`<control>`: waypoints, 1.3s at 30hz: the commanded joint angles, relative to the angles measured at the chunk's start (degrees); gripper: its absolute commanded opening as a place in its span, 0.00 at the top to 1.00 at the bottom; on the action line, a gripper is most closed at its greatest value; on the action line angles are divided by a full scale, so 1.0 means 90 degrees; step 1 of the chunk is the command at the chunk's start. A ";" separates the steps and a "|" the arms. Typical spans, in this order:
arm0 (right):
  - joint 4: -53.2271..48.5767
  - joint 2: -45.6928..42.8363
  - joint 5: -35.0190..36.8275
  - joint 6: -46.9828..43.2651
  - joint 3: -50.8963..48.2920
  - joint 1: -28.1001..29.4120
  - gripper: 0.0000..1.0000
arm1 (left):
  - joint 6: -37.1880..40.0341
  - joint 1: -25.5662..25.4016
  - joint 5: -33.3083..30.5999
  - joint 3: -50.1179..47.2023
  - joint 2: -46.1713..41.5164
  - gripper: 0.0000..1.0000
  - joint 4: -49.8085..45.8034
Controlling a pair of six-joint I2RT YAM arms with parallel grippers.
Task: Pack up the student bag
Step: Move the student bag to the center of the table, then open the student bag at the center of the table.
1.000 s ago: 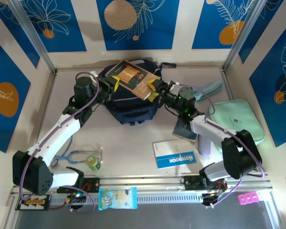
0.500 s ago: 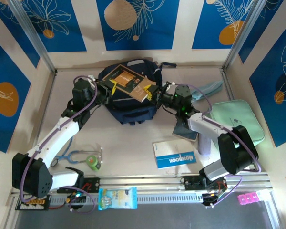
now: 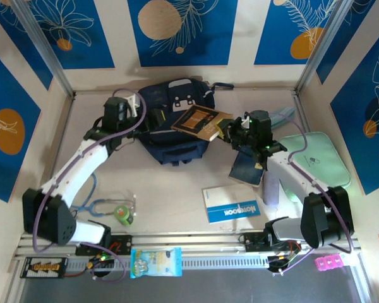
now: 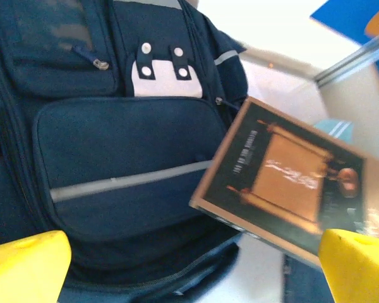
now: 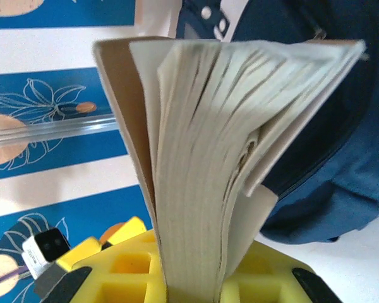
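Notebook [image 3: 232,209] lies nr front rail, unpacked. Further back, R gripper [image 3: 228,130] clamps brown book [image 3: 199,120] by one edge, pages fanning. It's tilted over the right side of student bag [image 3: 174,148], prob. lining up for insertion. L gripper [image 3: 153,118], fingers spread wide & empty, hovers at bag's left side, back-centre of table, likely to steady it.

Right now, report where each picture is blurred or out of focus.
Top external view: sharp, evenly lit. Left wrist view: the book is smeared, the student bag clearer. Right wrist view: the book's page edges are fairly crisp, the bag behind them soft.
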 commanded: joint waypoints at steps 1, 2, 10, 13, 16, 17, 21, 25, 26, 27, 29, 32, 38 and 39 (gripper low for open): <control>-0.0095 -0.0494 -0.0170 -0.0550 -0.0007 -0.0241 0.97 | 0.1749 -0.0067 0.0090 0.0638 0.0795 0.00 -0.0819; -0.0148 -0.0580 -0.0208 -0.0580 -0.0049 -0.0317 0.97 | 0.1840 -0.0064 0.0089 0.0809 0.1082 0.00 -0.0875; -0.0518 -0.1266 -0.0388 -0.0691 -0.0336 -0.0876 0.99 | 0.1387 -0.0095 0.1007 0.1380 0.3003 0.11 -0.0692; -0.0371 -0.1432 -0.0502 -0.0516 -0.0527 -0.1043 0.99 | 0.1199 -0.0103 0.1099 0.1018 0.3247 0.13 -0.0341; -0.0558 -0.1462 -0.0577 -0.0555 -0.0533 -0.1092 1.00 | 0.1147 -0.0116 0.1148 0.0706 0.3345 0.15 -0.0360; -0.0655 -0.1464 -0.0568 -0.0563 -0.0531 -0.1078 1.00 | 0.1090 -0.0119 0.1167 0.0535 0.3309 0.16 -0.0357; -0.1173 -0.1399 -0.0456 -0.0699 -0.0491 -0.1091 1.00 | 0.0721 -0.0298 0.1204 -0.0499 0.2835 0.17 -0.0102; -0.1378 -0.1123 -0.0603 -0.0759 -0.0459 -0.1108 1.00 | 0.0270 -0.0577 0.1018 -0.1544 0.2079 0.17 0.0290; -0.1391 -0.1034 -0.0651 -0.0765 -0.0455 -0.1103 1.00 | 0.0192 -0.0673 0.0949 -0.1718 0.1889 0.17 0.0343; -0.1384 -0.0960 -0.0689 -0.0770 -0.0447 -0.1096 1.00 | 0.0168 -0.0785 0.0879 -0.1808 0.1744 0.17 0.0335; -0.1403 -0.0820 -0.0764 -0.0822 -0.0399 -0.1098 1.00 | 0.0306 -0.0963 0.0718 -0.1766 0.1553 0.17 0.0134; -0.1412 -0.0731 -0.0894 -0.0903 -0.0294 -0.1149 1.00 | 0.0837 -0.1157 0.0343 -0.1229 0.1444 0.15 -0.0524; -0.1519 -0.1252 -0.0957 -0.1163 -0.0141 -0.1737 1.00 | 0.2548 -0.1549 -0.0595 0.0254 0.1691 0.00 -0.1737; -0.1557 -0.1351 -0.0977 -0.1205 -0.0135 -0.1893 1.00 | 0.2841 -0.1620 -0.0721 0.0477 0.1781 0.00 -0.1879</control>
